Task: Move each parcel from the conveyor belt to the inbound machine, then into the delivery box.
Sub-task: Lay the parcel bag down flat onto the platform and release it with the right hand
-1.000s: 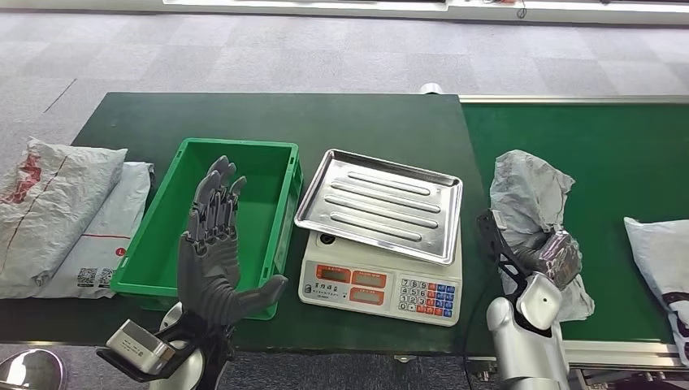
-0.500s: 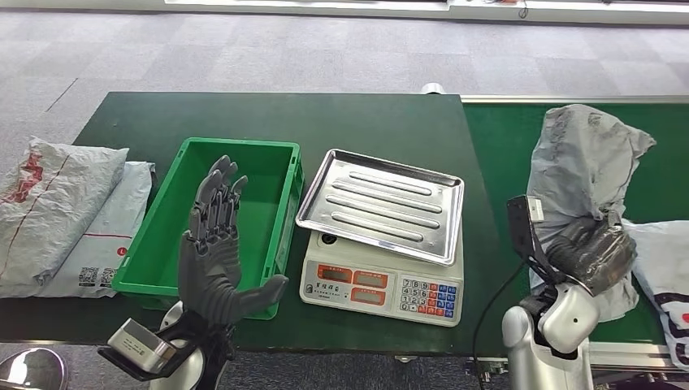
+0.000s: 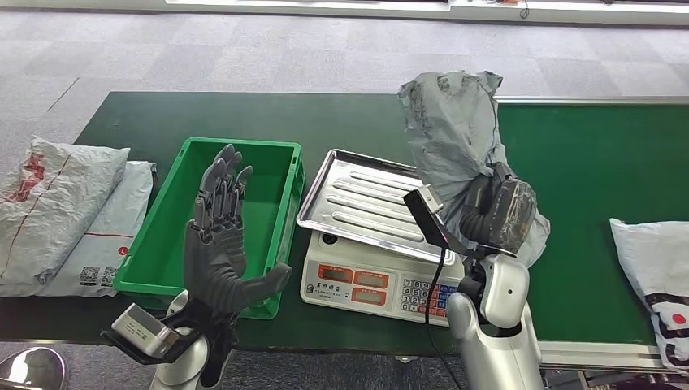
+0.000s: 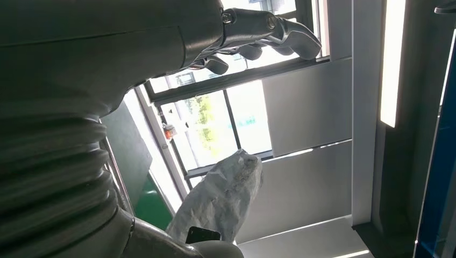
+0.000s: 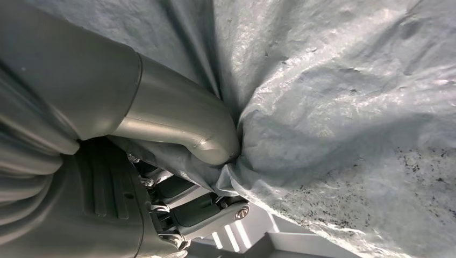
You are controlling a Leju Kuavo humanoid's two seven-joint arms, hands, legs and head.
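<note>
Parcel: soft grey poly bag, crumpled, likely light; hangs above scale tray.
Right hand: grips bunched lower end.
Left hand: spread, empty.

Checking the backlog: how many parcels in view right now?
4. One grey parcel held up by the right hand beside the scale tray; one on the belt, far right; two stacked left of the green box. More may lie out of frame.

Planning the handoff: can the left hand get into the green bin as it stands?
Probably yes: the left hand is open, raised over the near side of the green bin, which shows nothing inside.
</note>
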